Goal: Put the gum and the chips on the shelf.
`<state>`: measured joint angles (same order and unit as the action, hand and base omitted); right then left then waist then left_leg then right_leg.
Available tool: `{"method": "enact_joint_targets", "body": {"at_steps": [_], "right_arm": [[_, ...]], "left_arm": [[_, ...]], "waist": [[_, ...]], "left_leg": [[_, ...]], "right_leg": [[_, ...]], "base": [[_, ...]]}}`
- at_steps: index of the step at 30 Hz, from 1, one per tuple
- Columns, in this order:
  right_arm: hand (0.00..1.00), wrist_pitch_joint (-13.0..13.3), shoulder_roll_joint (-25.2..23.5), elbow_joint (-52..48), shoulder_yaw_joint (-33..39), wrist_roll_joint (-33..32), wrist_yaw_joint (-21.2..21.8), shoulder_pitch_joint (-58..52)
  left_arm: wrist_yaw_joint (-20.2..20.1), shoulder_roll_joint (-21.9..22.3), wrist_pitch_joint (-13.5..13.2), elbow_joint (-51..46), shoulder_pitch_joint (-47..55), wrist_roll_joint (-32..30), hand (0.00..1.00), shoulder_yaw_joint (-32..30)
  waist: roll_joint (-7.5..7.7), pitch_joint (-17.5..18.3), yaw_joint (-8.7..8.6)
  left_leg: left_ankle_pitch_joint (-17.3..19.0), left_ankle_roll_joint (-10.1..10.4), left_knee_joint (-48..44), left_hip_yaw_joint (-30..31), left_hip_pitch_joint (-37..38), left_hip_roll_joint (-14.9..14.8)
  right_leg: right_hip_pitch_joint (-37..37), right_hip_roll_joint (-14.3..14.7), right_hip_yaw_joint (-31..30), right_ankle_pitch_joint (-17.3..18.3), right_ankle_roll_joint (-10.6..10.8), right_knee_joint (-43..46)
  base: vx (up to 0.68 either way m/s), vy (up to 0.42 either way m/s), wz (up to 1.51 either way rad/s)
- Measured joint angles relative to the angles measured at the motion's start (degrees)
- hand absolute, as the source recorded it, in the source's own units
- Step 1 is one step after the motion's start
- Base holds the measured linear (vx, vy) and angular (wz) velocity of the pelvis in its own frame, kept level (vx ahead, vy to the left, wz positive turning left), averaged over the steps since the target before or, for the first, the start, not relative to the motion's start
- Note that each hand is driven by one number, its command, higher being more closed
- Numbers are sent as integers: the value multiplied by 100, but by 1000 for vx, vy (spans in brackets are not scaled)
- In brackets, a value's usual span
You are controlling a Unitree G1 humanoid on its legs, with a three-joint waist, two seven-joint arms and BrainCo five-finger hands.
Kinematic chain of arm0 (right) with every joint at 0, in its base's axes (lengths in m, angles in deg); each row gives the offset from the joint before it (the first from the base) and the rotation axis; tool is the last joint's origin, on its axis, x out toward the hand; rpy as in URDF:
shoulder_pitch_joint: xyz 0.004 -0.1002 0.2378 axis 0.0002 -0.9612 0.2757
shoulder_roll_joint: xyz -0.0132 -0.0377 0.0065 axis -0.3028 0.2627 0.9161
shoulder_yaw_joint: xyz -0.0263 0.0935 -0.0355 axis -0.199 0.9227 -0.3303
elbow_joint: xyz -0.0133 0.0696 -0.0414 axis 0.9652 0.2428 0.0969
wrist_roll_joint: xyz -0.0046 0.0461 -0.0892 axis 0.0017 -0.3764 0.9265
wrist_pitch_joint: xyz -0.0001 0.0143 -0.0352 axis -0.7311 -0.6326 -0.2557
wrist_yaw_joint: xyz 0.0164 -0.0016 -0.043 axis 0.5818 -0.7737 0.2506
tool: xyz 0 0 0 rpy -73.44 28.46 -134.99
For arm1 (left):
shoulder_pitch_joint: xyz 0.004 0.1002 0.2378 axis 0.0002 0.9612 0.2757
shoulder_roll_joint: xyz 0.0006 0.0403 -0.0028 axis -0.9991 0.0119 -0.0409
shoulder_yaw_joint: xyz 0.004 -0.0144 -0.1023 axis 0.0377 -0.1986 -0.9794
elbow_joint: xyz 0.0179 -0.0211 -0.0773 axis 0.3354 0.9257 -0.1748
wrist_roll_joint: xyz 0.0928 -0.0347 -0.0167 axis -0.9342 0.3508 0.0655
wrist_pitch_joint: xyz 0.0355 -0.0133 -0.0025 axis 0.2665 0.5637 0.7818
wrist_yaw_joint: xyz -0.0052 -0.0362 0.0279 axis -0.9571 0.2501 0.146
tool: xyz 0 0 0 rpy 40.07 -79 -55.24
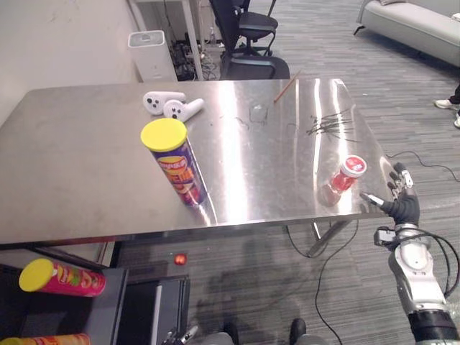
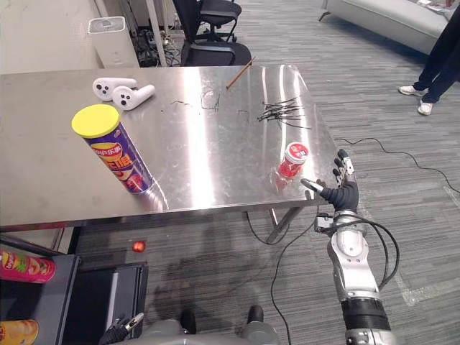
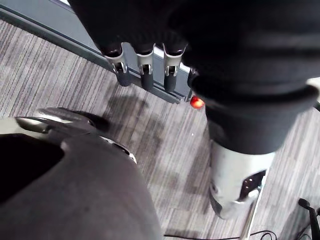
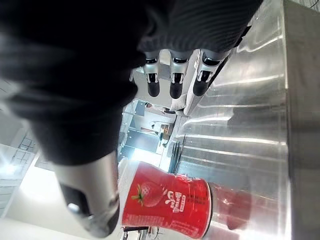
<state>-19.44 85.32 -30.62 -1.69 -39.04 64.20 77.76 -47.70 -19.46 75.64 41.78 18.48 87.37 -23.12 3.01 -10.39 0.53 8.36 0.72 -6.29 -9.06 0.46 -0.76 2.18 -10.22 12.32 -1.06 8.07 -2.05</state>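
On table, right front edge: the gum tub [image 1: 346,175] is being observed upright, with a red body and white lid, near the rim of the steel table [image 1: 86,165].
Right hand [image 2: 342,188]: it is being held just off that edge, beside the tub. Fingers are straight and spread, thumb apart, and nothing is being gripped. The thumb appears just short of the tub; contact cannot be settled.
Left hand [image 3: 146,75]: it is being held low over the floor, fingers straight in a row, carrying nothing.
Chips can [image 1: 176,164]: it is being observed standing left of centre, yellow lid up, well apart from the tub.
Shelf [image 1: 115,291]: it is being noted low at the robot's left, with a pink can [image 1: 63,278] standing on it.
Handling, gum: judged light, rigid and smooth, so it is likely to skid or tip on polished steel. Grasping round the body, below the lid, is being advised.
Handling, chips: judged light and tall, with a wall that could be crushed. A moderate hold at mid-body is being advised.
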Motion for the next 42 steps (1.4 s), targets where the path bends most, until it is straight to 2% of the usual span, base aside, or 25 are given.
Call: {"method": "enact_joint_targets", "body": {"at_steps": [9,21,27,40,41,42], "right_arm": [[0,46,0,206,-11,6,-7,384],[0,49,-1,381,-241,18,-47,662],[0,48,-5,382,-249,224,-74,759],[0,43,-5,427,-248,224,-242,852],[100,43,-5,427,-247,224,-262,864],[100,43,-5,427,-247,223,-308,879]], "left_arm": [[-2,8,0,-143,-10,-1,0,-4],[1,2,-6,-195,-3,0,0,-25],[1,-4,-5,-217,5,-1,0,-33],[0,-8,-3,-241,8,0,0,-31],[0,-8,-3,-242,8,0,0,-31],[-1,-8,-3,-245,8,0,0,-31]], "waist": [[-9,-176,120],[58,-252,154],[80,-321,202],[80,-430,307],[80,-454,305],[81,-501,305]], "left_leg": [[-80,-45,48,37,-40,31],[-415,-38,415,179,33,126],[-425,-37,433,193,54,136],[-426,-41,419,307,49,162],[-427,-42,416,308,49,163],[-429,-44,413,310,48,164]], "right_leg": [[22,-5,61,-112,-30,-85],[-14,-47,208,-142,-57,-74],[-3,-52,212,-141,-56,-73],[27,-77,305,-135,-60,-33],[24,-79,304,-133,-62,-23],[13,-85,304,-124,-72,4]], "base": [[-12,-2,2],[-55,-9,7],[-12,-2,0],[-6,-1,3],[-32,1,-1],[-47,4,0]]}}
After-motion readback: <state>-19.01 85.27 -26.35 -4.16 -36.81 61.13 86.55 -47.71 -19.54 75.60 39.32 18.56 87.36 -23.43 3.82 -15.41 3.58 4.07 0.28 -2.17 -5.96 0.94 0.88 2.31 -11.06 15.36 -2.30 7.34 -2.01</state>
